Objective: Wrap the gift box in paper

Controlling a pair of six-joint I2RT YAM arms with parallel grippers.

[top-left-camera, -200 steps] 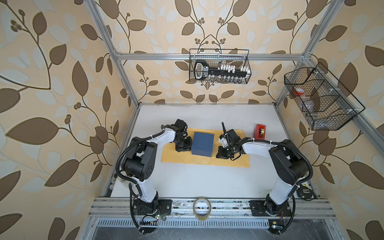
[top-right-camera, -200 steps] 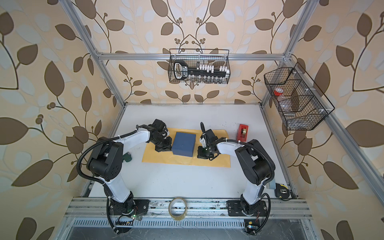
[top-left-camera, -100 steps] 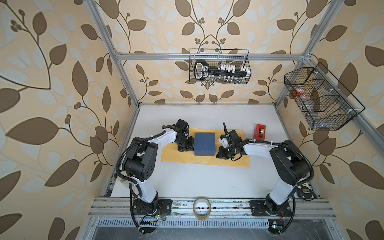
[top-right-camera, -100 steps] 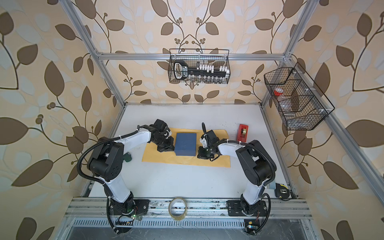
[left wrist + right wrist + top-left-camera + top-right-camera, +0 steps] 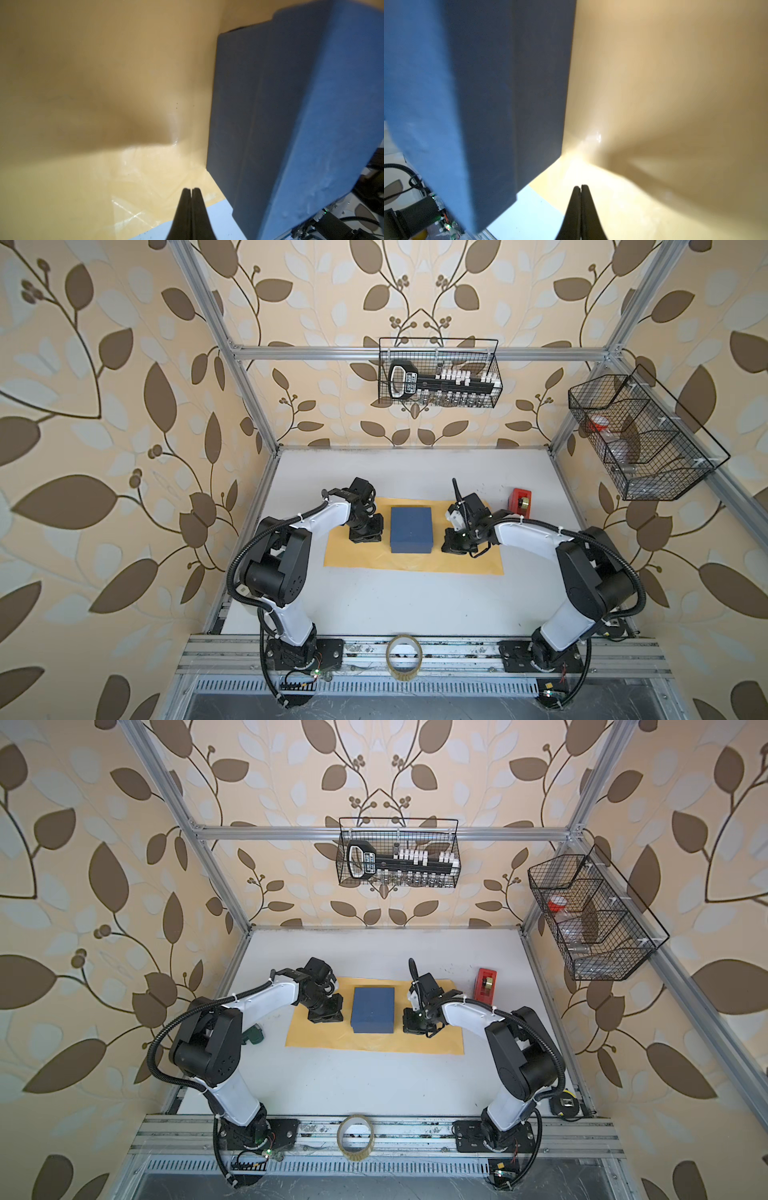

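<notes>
The slate-blue gift box (image 5: pixel 410 529) (image 5: pixel 372 1009) lies flat on the middle of the yellow-tan paper (image 5: pixel 415 564) (image 5: pixel 374 1044), which is spread on the white table. My left gripper (image 5: pixel 365 536) (image 5: pixel 325 1016) points down at the paper just left of the box, shut and holding nothing. My right gripper (image 5: pixel 455 547) (image 5: pixel 413 1026) stands just right of the box, also shut and empty. In the left wrist view the closed tips (image 5: pixel 190 189) hover over the paper (image 5: pixel 104 104) beside the box's side wall (image 5: pixel 291 104). The right wrist view shows the same: tips (image 5: pixel 580 186), paper (image 5: pixel 675 83), box (image 5: pixel 488 104).
A red tape dispenser (image 5: pixel 521 502) (image 5: pixel 486 984) stands right of the paper. A clear tape roll (image 5: pixel 404 657) (image 5: pixel 355 1137) sits on the front rail. Wire baskets hang on the back wall (image 5: pixel 438 379) and the right wall (image 5: pixel 640 435). A green object (image 5: pixel 253 1033) lies by the left arm.
The box has turned a little and shifted slightly right, so it now lies squarer to the paper. Both grippers stay shut beside it.
</notes>
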